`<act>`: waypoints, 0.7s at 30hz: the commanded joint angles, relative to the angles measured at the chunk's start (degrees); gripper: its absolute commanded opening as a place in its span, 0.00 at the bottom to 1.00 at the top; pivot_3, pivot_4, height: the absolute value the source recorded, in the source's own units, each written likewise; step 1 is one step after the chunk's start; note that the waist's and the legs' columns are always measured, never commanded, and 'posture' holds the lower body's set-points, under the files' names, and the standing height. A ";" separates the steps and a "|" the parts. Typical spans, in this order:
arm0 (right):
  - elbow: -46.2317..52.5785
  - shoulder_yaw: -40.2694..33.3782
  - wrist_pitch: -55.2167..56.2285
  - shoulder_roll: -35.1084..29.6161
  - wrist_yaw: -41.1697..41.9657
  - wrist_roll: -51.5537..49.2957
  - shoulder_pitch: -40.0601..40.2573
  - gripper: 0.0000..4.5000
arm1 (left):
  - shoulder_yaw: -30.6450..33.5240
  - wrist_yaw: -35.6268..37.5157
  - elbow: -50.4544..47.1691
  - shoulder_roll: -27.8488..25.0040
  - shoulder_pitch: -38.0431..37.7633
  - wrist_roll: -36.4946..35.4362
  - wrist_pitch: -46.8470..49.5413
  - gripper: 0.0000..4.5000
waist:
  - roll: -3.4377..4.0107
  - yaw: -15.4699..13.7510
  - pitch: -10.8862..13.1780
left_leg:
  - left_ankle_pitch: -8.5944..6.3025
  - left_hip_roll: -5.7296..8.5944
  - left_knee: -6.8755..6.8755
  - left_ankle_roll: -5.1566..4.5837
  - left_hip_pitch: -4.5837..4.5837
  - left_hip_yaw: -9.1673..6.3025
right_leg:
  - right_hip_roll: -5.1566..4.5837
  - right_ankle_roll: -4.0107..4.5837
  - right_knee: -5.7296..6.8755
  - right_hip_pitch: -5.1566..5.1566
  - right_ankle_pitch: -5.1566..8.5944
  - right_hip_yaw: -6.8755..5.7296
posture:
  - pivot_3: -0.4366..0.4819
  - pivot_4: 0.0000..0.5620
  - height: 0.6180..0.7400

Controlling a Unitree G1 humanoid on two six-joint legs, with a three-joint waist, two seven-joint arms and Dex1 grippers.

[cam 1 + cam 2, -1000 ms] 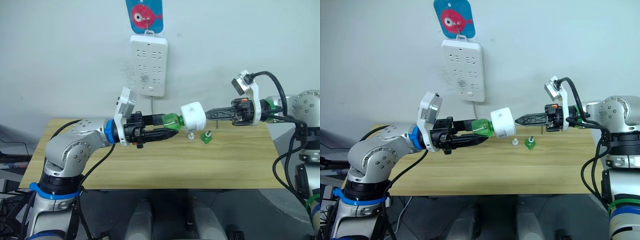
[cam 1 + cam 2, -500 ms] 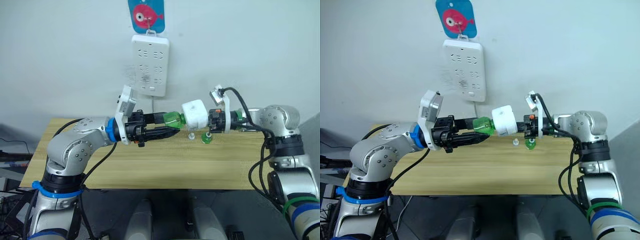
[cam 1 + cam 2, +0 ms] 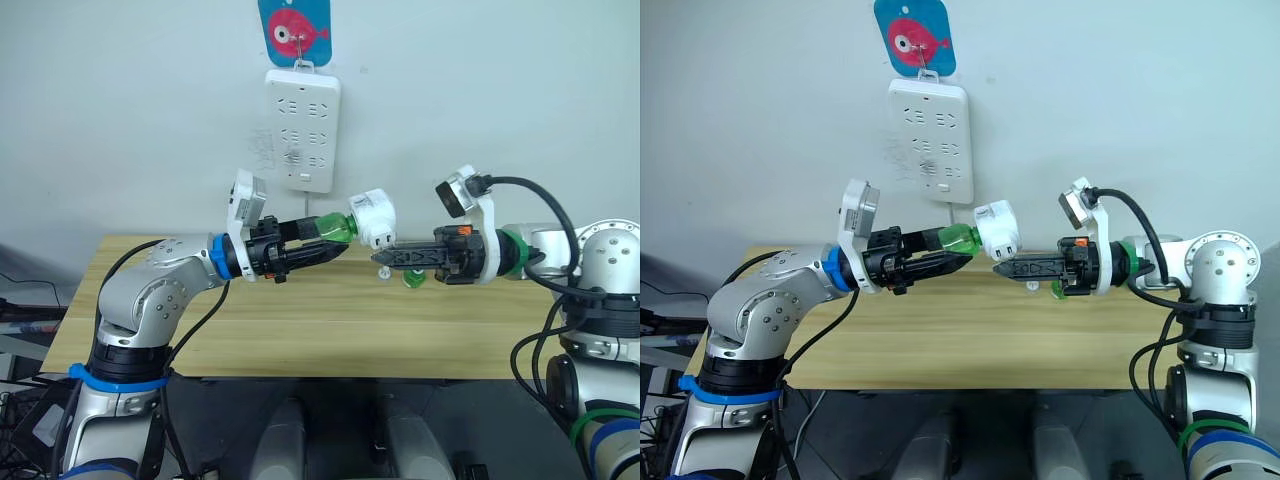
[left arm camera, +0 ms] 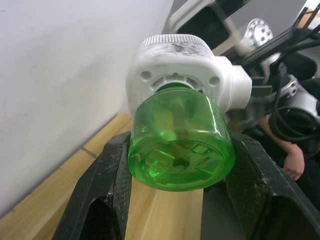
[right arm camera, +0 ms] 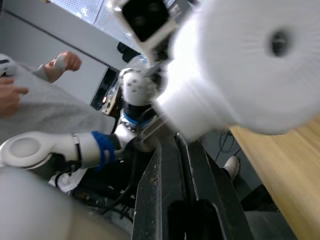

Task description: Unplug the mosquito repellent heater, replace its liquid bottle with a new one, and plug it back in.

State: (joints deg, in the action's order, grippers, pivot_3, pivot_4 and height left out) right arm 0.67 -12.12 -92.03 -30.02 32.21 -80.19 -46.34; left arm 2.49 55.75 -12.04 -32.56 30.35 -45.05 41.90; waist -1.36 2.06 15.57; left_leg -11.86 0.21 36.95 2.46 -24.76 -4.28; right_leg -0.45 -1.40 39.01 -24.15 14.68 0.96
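My left gripper (image 3: 335, 246) is shut on a green liquid bottle (image 3: 331, 229), held in the air above the table. The bottle's neck sits in the white mosquito repellent heater (image 3: 372, 217), which tilts upward with its plug prongs facing the front of the table. In the left wrist view the bottle's base (image 4: 181, 142) sits between the two black fingers (image 4: 102, 192). My right gripper (image 3: 384, 257) is shut on nothing, its tip just below the heater and apart from it. A second green bottle (image 3: 411, 277) stands on the table behind the right gripper.
A white power strip (image 3: 303, 130) hangs on the wall under a blue fish hook (image 3: 294, 19), above and behind the heater. A small white cap (image 3: 1033, 285) lies beside the second bottle on the wooden table (image 3: 300, 330). A person's hands (image 5: 64, 60) appear in the right wrist view.
The right gripper came in to the heater, then drew back toward the front of the table. The left gripper has tilted the bottle and heater upward.
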 commanded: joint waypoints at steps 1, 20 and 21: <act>-1.17 -0.44 -0.20 0.62 -4.87 -5.44 -4.33 0.01 | -0.40 1.02 -0.64 0.59 0.95 0.02 -1.29 0.50 | 0.00 0.20 0.00 | 0.00 -0.01 0.00 0.00 0.00 0.01 | 0.00 0.00 0.00 0.00 0.00 0.00 | 0.41 0.44 1.00; -19.97 15.35 16.36 -0.97 13.34 23.58 -18.67 0.01 | -1.46 3.17 -3.84 -0.32 -0.78 -1.20 0.43 0.50 | 0.00 0.99 0.01 | 0.00 -0.02 -0.03 -0.01 -0.01 -0.01 | 0.02 0.00 -0.03 -0.03 0.00 -0.02 | 0.42 0.45 1.00; -20.56 16.36 17.31 -1.17 14.98 25.19 -18.22 0.01 | -1.36 2.99 -4.13 -0.29 -0.83 -1.45 0.64 0.50 | 0.00 0.99 0.01 | 0.00 -0.02 -0.03 -0.01 -0.01 -0.01 | 0.02 0.00 -0.03 -0.03 0.00 -0.01 | 0.42 0.45 1.00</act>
State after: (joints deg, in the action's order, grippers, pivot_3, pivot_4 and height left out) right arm -19.89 3.55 -76.83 -30.50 43.87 -57.22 -64.10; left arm 0.19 58.29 -13.63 -32.41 29.51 -45.06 42.40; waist -1.36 3.05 15.58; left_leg -11.86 0.20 36.93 2.45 -24.78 -4.28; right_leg -0.44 -1.40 38.98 -24.19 14.68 0.96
